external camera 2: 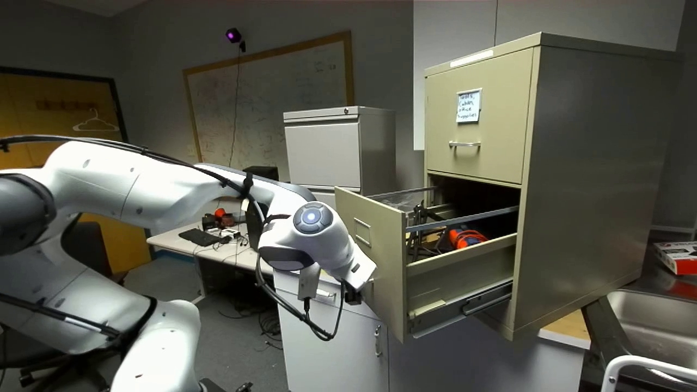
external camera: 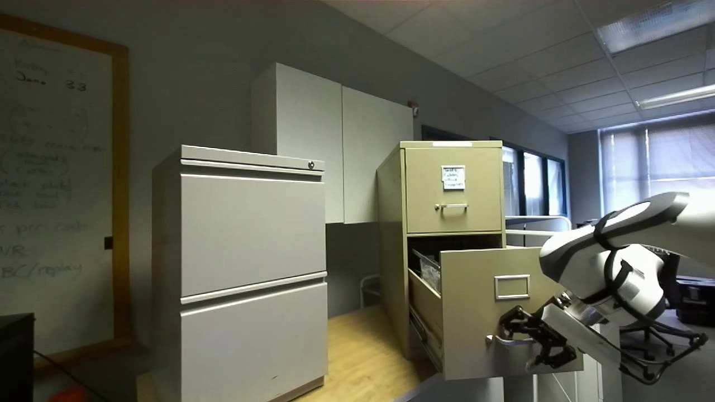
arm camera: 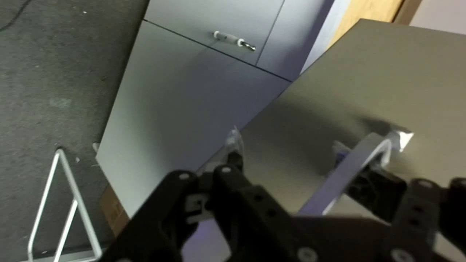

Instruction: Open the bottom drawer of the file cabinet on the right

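The beige file cabinet [external camera: 391, 251] stands in both exterior views [external camera 2: 593, 163], with a white paper label on its closed top drawer. Its bottom drawer [external camera: 466, 312] is pulled well out; in an exterior view its inside shows an orange item [external camera 2: 465, 238] and dark cables. My gripper [external camera: 522, 343] is at the drawer's silver handle [external camera: 511, 341]. In the wrist view the fingers of the gripper [arm camera: 287, 145] are spread apart. One finger is behind the handle [arm camera: 338, 178], between it and the drawer front [arm camera: 411, 76]; the other is out beyond the handle's opposite side.
A light-grey two-drawer cabinet [external camera: 251, 240] stands beside the file cabinet. A white base cabinet [arm camera: 182, 109] is below the drawer. A sink [external camera 2: 653, 321] and a red-and-white box [external camera 2: 680, 258] are beside the file cabinet. A white metal frame [arm camera: 69, 203] stands on the floor.
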Tool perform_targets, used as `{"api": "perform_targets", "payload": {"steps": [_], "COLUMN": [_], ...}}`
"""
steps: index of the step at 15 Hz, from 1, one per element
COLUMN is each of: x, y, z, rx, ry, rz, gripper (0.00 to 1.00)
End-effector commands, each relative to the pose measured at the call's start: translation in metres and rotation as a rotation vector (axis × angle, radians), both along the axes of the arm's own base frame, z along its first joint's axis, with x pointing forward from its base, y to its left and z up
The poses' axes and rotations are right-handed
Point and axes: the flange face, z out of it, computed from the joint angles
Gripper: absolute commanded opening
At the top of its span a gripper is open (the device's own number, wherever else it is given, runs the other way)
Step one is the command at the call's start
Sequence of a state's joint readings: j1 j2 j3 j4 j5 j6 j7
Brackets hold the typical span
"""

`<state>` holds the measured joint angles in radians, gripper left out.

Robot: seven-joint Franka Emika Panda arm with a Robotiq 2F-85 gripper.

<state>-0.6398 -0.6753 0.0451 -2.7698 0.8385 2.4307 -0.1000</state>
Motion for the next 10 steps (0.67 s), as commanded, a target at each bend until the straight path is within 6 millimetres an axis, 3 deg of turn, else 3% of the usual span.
{"api": "perform_targets", "payload": {"steps": [1, 4, 6, 10], "x": [0.000, -0.002, -0.012, -0.012], "y": [0.034, 0.049, 0.067, 0.113], "z": [-0.009, 0.008, 0.017, 0.053], "rx": [-0.100, -0.224, -0.315, -0.425], "ry": [0.184, 0.297, 0.349, 0.372], "rz": [-0.019, -0.119, -0.187, -0.274], "gripper": [0.99, 1.00, 1.00, 1.00]}}
